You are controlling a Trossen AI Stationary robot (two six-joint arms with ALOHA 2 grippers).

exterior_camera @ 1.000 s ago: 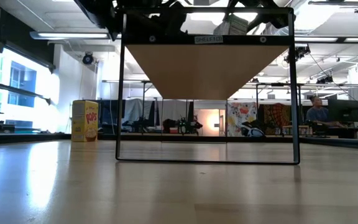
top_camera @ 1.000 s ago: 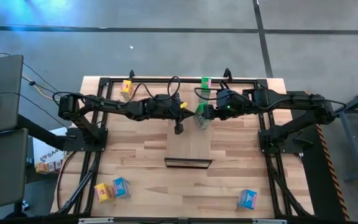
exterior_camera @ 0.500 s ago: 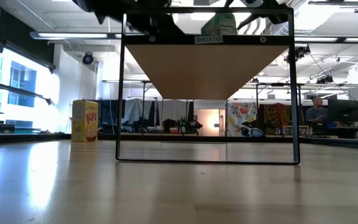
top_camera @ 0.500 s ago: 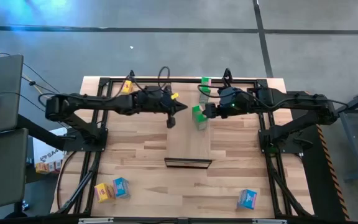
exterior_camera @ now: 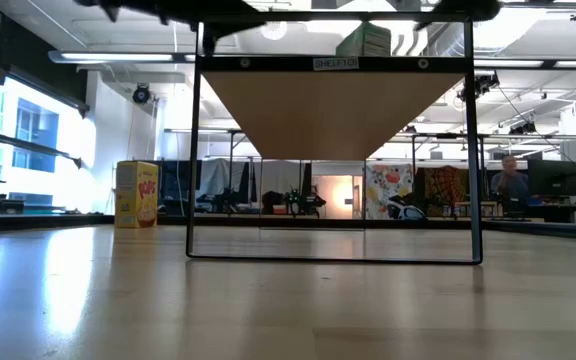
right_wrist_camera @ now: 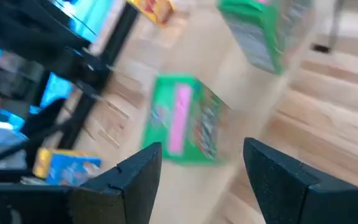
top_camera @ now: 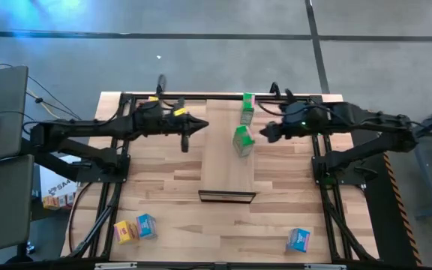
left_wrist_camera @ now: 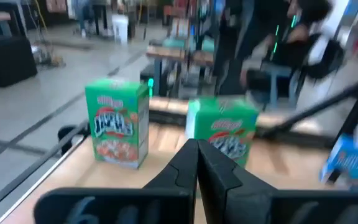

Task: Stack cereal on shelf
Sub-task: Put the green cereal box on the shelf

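Two green cereal boxes stand upright on the shelf (top_camera: 227,169), a pale panel with a dark front edge: one near its middle (top_camera: 241,140), one at its far end (top_camera: 247,103). My right gripper (top_camera: 267,133) is open, tilted down, just right of the middle box (right_wrist_camera: 185,118) and apart from it. My left gripper (top_camera: 188,132) is shut, left of the shelf, pointing at both green boxes (left_wrist_camera: 118,124). In the low view, one green box (exterior_camera: 366,40) shows on top of the raised shelf (exterior_camera: 328,110).
A yellow box (top_camera: 153,99) stands by the table's far left, partly hidden under my left arm. A yellow box (top_camera: 124,231) and a blue box (top_camera: 146,225) lie near left, and a blue box (top_camera: 298,239) near right. A black frame (top_camera: 126,97) surrounds the work area.
My right gripper has let go of the green box and drawn back toward the table's right; the box, tilted in the hold before, now stands upright on the shelf. My left gripper has pulled away from the shelf toward the table's left and slightly far.
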